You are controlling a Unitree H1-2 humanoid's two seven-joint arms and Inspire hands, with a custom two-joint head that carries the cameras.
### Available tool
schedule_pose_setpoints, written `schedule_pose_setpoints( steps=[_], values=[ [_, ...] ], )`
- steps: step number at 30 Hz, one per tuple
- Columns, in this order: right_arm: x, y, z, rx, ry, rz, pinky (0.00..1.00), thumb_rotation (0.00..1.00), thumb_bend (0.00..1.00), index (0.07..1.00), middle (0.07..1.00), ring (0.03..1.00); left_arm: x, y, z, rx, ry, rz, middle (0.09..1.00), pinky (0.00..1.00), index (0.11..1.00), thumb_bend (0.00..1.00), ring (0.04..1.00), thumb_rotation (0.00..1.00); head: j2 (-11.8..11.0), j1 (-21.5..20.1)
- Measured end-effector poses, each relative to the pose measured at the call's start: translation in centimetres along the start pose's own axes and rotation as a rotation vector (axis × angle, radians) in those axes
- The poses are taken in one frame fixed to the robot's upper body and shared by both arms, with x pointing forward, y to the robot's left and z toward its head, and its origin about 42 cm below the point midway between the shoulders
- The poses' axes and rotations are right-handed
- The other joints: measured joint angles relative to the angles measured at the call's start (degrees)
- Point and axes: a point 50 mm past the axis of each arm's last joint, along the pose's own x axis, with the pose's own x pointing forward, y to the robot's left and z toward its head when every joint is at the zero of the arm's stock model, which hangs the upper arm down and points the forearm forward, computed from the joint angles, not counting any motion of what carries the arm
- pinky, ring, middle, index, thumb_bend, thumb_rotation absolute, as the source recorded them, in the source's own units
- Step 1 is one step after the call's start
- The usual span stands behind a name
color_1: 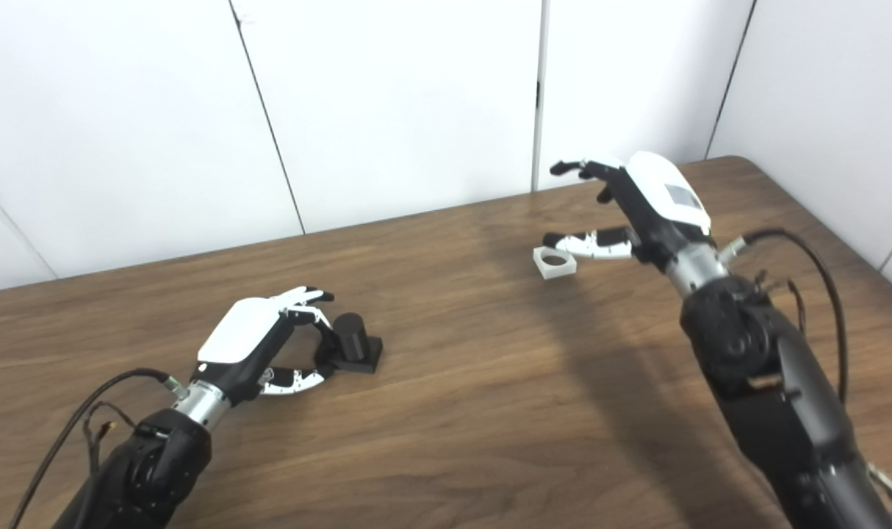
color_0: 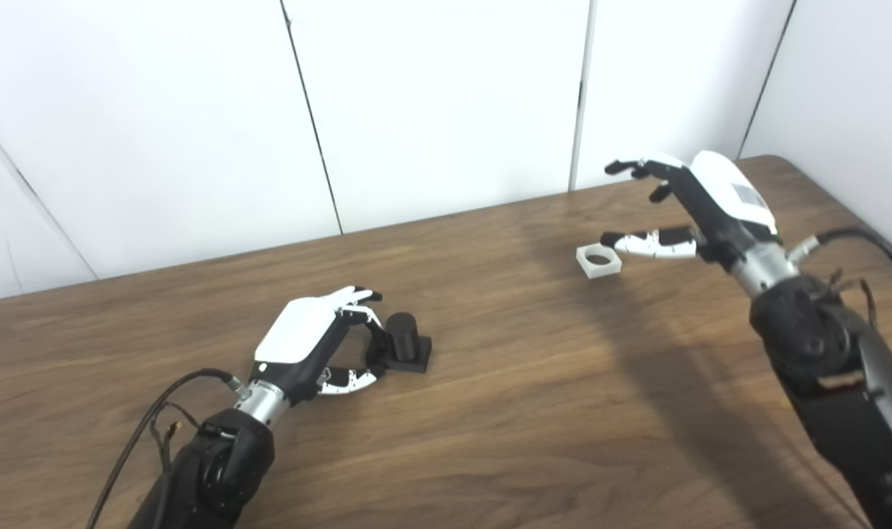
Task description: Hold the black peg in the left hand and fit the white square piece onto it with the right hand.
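Only one black peg (color_0: pixel 408 342), one white square piece (color_0: pixel 598 261).

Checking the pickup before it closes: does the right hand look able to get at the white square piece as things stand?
Probably yes. The right hand is open just beside the white square piece, thumb near its edge, and the table around it shows nothing in the way.

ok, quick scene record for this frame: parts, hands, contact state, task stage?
peg: black peg upright on its square base, on the table
piece: white square piece flat on the table, round hole up
left hand: left hand curled beside the peg, fingers at it, grip not confirmed
right hand: right hand open, raised beside the piece, holding nothing
stage: nothing lifted, nothing fitted
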Motion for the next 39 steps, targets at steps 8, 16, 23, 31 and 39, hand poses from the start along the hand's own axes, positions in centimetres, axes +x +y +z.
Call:
schedule_pose_setpoints(
  steps=[8, 16, 23, 31, 39],
  values=[
    [5.0, -1.2, -1.1, -0.115, 0.026, 0.112, 0.67, 0.33, 0.69, 0.768, 0.873, 0.854, 0.0, 0.0, -0.1, -0.001, -0.001, 0.001, 0.865, 0.86, 0.491, 0.52, 0.906, 0.07, -0.1, 0.0],
    [6.6, 1.2, -2.0, -0.172, 0.052, 0.304, 0.79, 0.34, 0.72, 0.793, 0.911, 0.917, -0.1, 0.1, -0.1, -0.002, -0.005, 0.003, 0.868, 0.86, 0.491, 0.52, 0.906, 0.07, -0.3, 0.1],
    [8.4, 1.2, -3.1, -0.258, 0.09, 0.406, 0.85, 0.36, 0.76, 0.788, 0.901, 0.928, -0.2, 0.0, -0.2, -0.004, -0.002, 0.006, 0.865, 0.86, 0.491, 0.52, 0.903, 0.07, -0.2, 0.2],
    [9.2, 2.4, -4.1, -0.304, 0.13, 0.485, 0.9, 0.38, 0.74, 0.801, 0.912, 0.944, -0.2, 0.0, -0.2, -0.006, -0.002, 0.006, 0.866, 0.87, 0.491, 0.52, 0.906, 0.07, -0.3, 0.7],
    [9.0, 3.2, -4.8, -0.313, 0.157, 0.528, 0.93, 0.38, 0.74, 0.811, 0.917, 0.951, -0.2, 0.0, -0.2, -0.006, -0.001, 0.007, 0.866, 0.86, 0.491, 0.52, 0.905, 0.07, -0.3, 1.1]
  ],
)
